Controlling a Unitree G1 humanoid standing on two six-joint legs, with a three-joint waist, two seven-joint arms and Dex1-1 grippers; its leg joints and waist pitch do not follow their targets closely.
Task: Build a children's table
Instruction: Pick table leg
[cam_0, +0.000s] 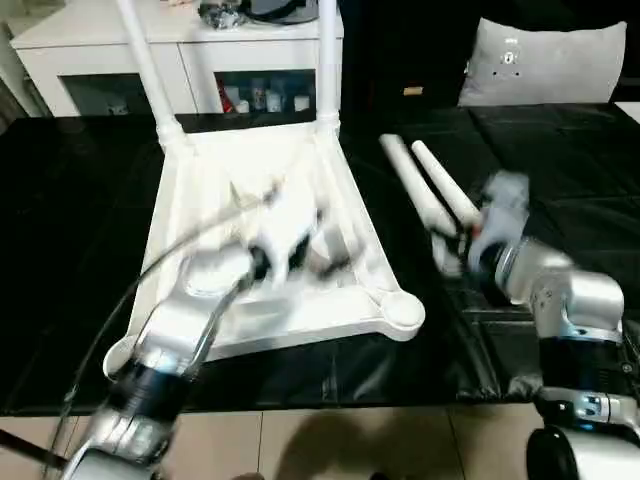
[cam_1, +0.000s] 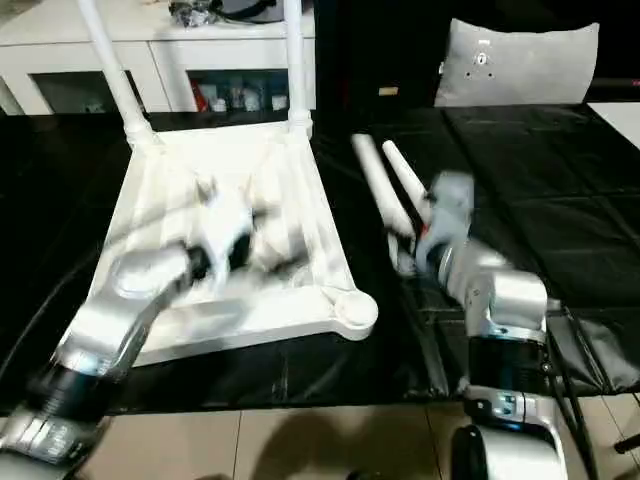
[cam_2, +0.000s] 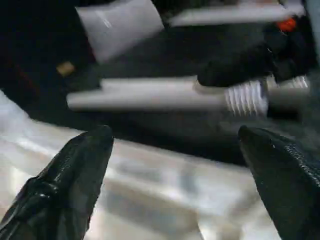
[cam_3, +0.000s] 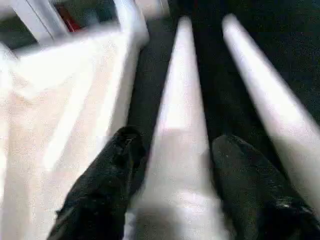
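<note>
**Upturned table top with two legs fitted, two legs loose beside it**

A black sheet-covered work surface (cam_0: 560, 180) spans the scene. On it lies the white plastic square table top (cam_0: 350, 285), underside up, its ribs showing. Two long white tapered round legs stand in its far corner sockets: one at the far left (cam_0: 148, 65), leaning left, and one at the far right (cam_0: 327, 60), nearly upright. The near right round corner socket (cam_0: 403, 310) is bare.

Behind the work surface stands a white cabinet (cam_0: 90, 55) with small coloured things on its shelf, and a grey cushion (cam_0: 545, 62) sits at the far right.

Just right of the top, two more loose white tapered legs lie side by side on the black sheet, the left one (cam_3: 182, 100) nearer the top, the right one (cam_3: 260, 85) beyond it.

The silver left arm reaches over the top's underside; its left gripper (cam_2: 175, 150) hangs over the ribbed plastic with the black fingers (cam_2: 65, 185) spread wide, holding nothing.

The right gripper (cam_3: 175, 165) sits at the thick end of the nearer loose leg, a black finger (cam_3: 105, 190) on either side of it; whether they already press on it cannot be told.
</note>
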